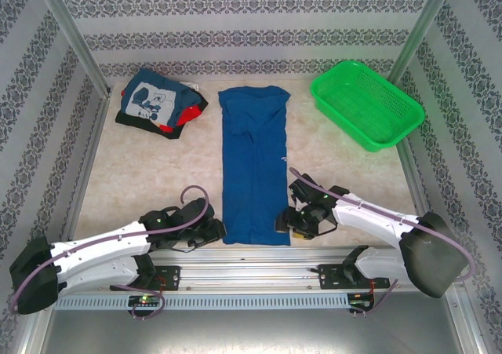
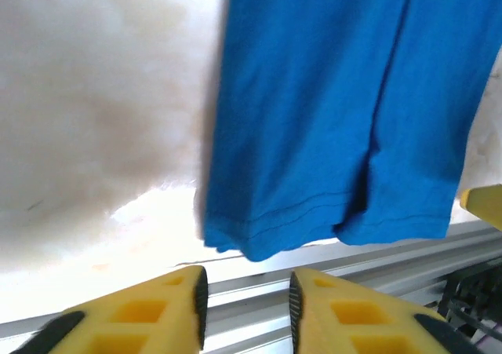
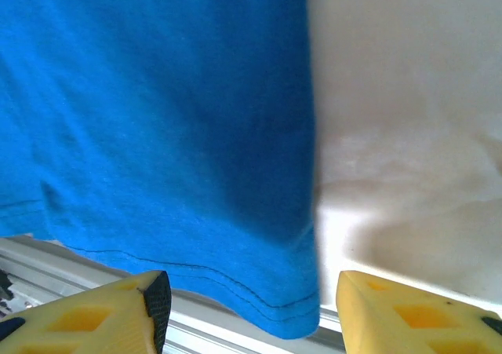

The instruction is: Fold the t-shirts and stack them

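The left jaws stand slightly parted, the right jaws wider, both empty beside the near hem corners of the royal-blue t-shirt (image 1: 253, 166). It lies as a long strip down the desk (image 1: 141, 181). The other t-shirts (image 1: 154, 103) sit stacked far left.

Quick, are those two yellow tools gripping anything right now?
Left tool: slightly open, holding nothing.
Right tool: open wide, holding nothing; blue t-shirt just ahead.
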Action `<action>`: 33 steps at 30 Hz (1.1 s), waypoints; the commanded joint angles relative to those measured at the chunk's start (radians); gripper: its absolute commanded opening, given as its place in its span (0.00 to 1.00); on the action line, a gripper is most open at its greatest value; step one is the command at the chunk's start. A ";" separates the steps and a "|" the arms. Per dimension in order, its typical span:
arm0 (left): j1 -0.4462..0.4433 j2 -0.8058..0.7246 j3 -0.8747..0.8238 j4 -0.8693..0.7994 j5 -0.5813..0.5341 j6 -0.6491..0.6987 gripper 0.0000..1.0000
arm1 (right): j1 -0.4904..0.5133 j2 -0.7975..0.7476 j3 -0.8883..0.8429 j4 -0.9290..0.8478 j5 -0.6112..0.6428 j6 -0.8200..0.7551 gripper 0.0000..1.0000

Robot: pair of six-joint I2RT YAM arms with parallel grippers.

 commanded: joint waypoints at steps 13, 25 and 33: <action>-0.013 0.211 -0.012 0.170 0.049 0.034 0.24 | 0.034 0.013 0.022 0.022 -0.007 0.026 0.60; -0.015 0.146 -0.026 0.176 0.010 0.012 0.20 | 0.054 0.026 0.005 0.000 0.004 0.045 0.59; -0.020 0.000 -0.075 0.078 0.017 -0.028 0.26 | 0.058 0.010 -0.002 -0.019 0.009 0.051 0.59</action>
